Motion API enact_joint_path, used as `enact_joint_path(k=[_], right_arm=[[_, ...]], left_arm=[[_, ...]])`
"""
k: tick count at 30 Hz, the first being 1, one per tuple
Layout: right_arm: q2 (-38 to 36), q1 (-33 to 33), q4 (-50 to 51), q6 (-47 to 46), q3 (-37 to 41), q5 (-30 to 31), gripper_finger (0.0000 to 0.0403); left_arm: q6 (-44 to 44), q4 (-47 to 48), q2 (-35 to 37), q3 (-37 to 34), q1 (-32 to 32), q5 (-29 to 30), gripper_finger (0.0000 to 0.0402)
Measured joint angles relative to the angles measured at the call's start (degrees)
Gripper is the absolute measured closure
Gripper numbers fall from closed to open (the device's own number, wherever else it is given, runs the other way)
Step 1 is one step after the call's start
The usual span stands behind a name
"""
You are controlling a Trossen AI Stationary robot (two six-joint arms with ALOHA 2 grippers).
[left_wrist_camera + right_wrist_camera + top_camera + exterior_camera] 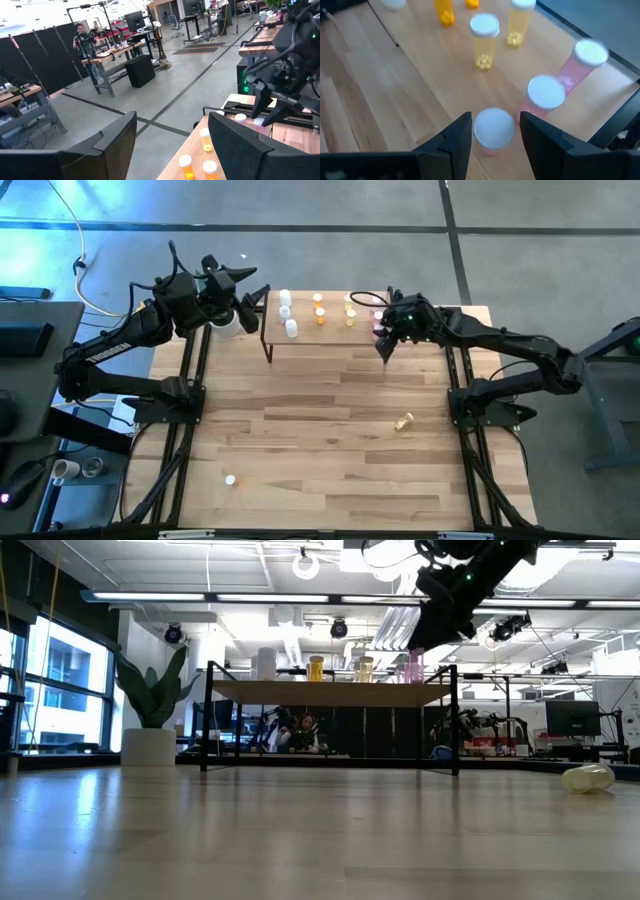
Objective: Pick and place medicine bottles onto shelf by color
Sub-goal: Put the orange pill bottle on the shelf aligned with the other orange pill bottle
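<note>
**Pink bottle stands between the right gripper's parted fingers on the shelf**

Light-wood board on thin black legs, the shelf (330, 330) sits at twelve o'clock on the striped wooden tabletop (320, 450). The right gripper (492, 134) hangs over the shelf's three-o'clock end, its two dark fingers (451, 139) parted narrowly on either side of a small pink bottle with a white cap (493, 129); a gap shows on each side of the cap, so the bottle stands free on the board. Two more pink bottles (546, 97) stand just beside it. Pale yellow bottles (484, 40) stand near the middle of the shelf, deeper orange ones (319, 312) next to them, and white bottles (288, 315) at the nine-o'clock end.

One yellowish bottle (403, 421) lies on its side on the tabletop at about four o'clock, and another small bottle (230, 479) rests at about seven o'clock.

The left gripper (252, 298) waits beyond the shelf's nine-o'clock end with its fingers spread wide and nothing between them.
</note>
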State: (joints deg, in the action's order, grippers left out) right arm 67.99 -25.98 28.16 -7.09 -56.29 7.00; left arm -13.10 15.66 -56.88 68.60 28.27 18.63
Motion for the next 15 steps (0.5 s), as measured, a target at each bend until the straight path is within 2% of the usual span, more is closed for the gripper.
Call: enact_joint_path(k=[15], right_arm=[[-0.24,0.13,6.93,-3.44,-6.98,-0.06,0.0244]], left_arm=[[1.02,1.35,0.0,0.0,-0.02,0.0,0.0167]])
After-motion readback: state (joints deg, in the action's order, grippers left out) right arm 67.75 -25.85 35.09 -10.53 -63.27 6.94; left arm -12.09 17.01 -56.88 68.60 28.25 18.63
